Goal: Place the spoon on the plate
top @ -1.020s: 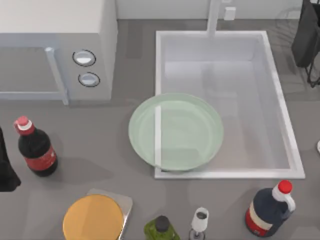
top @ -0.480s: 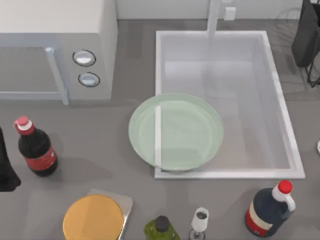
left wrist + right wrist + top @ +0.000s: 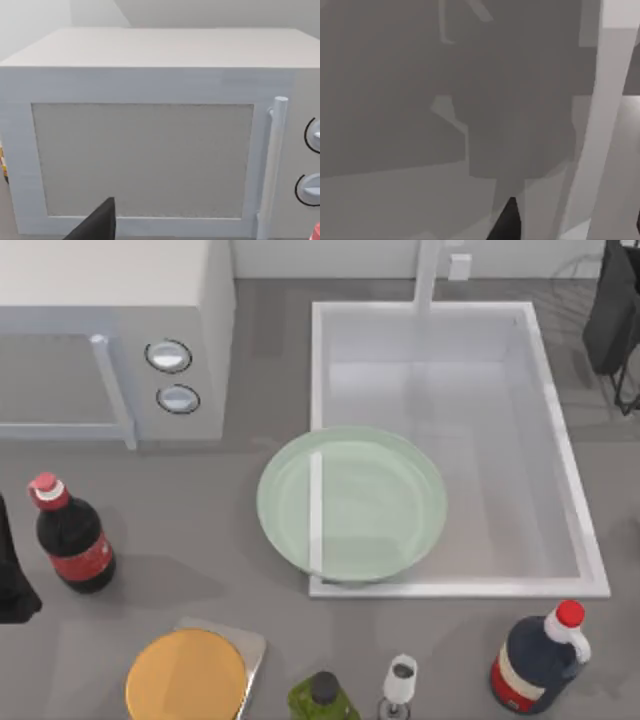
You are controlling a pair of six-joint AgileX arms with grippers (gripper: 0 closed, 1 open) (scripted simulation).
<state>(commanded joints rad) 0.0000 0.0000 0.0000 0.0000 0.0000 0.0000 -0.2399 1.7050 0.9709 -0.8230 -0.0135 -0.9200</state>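
Since a second ago, a small white speck at the top view's 3 o'clock edge has slipped out past the border; all else keeps its place. On the grey counter (image 3: 210,540) the white microwave (image 3: 110,330) fills 10 o'clock, its door handle and two dials facing the left wrist camera. The white sink (image 3: 560,460) takes 1 to 3 o'clock. The plate (image 3: 352,503) sits level at the centre, straddling the sink's left rim, half over the basin and half over the counter.

My left arm (image 3: 12,585) stands as a dark mass at 9 o'clock, its pincer (image 3: 100,224) aimed at the microwave door; clenched or released, I cannot tell. My right arm (image 3: 615,310) is out of the top view, its pincer equally unreadable.

An orange disc (image 3: 186,676) on a grey board lies at 7 o'clock. A dark red-capped bottle (image 3: 72,540) at 8 o'clock and a dark jug (image 3: 535,660) at 5 o'clock carry red labels, their writing illegible.
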